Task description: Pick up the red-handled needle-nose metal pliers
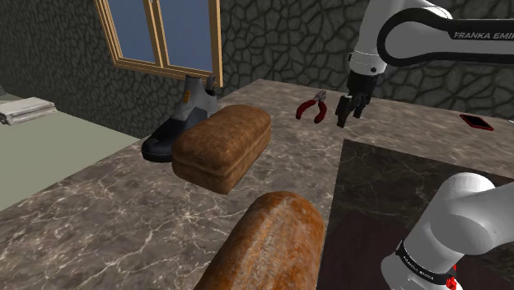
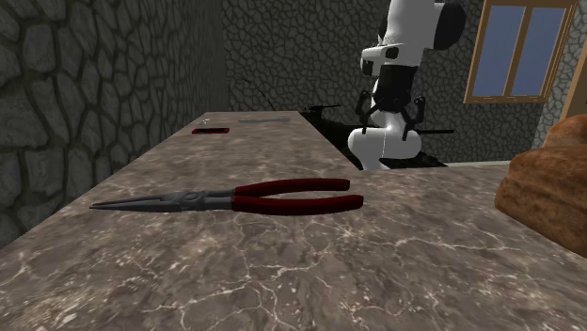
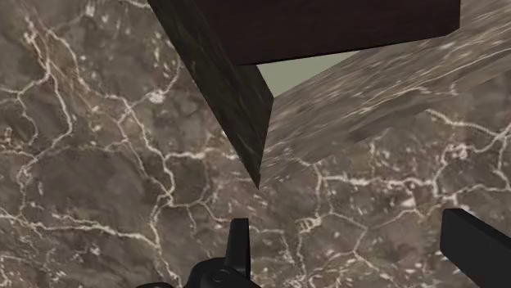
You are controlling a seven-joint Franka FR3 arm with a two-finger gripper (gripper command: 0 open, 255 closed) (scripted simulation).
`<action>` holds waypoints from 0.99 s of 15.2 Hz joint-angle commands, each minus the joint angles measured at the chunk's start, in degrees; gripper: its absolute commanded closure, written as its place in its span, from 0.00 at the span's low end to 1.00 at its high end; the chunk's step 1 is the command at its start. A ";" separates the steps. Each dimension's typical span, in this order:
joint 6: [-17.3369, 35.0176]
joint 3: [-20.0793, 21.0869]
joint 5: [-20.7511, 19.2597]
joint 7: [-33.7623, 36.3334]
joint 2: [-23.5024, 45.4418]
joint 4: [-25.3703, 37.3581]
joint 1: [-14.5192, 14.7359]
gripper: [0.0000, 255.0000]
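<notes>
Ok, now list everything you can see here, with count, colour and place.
pliers: one, red handles, dark nose, flat on the counter
loaves: two, brown, one mid-counter, one nearer the shoulder camera
flat item: one, red and black, far counter edge, shoulder view's right
grey object: one, grey on a dark base, behind the mid-counter loaf; can't tell what it is
window: one, wooden frame, blue panes, in the stone wall
counter: one, brown marble
dark base: one, dark brown, under the arm
arm: one, white
gripper: one, black, open, over the counter beside the pliers
</notes>
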 commanded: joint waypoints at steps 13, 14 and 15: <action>4.58 -4.97 2.00 10.19 26.38 20.52 -6.79 0.00; 4.57 -5.50 2.33 10.90 28.43 22.49 -7.27 0.00; 4.50 -6.04 2.71 11.57 30.47 24.48 -7.75 0.00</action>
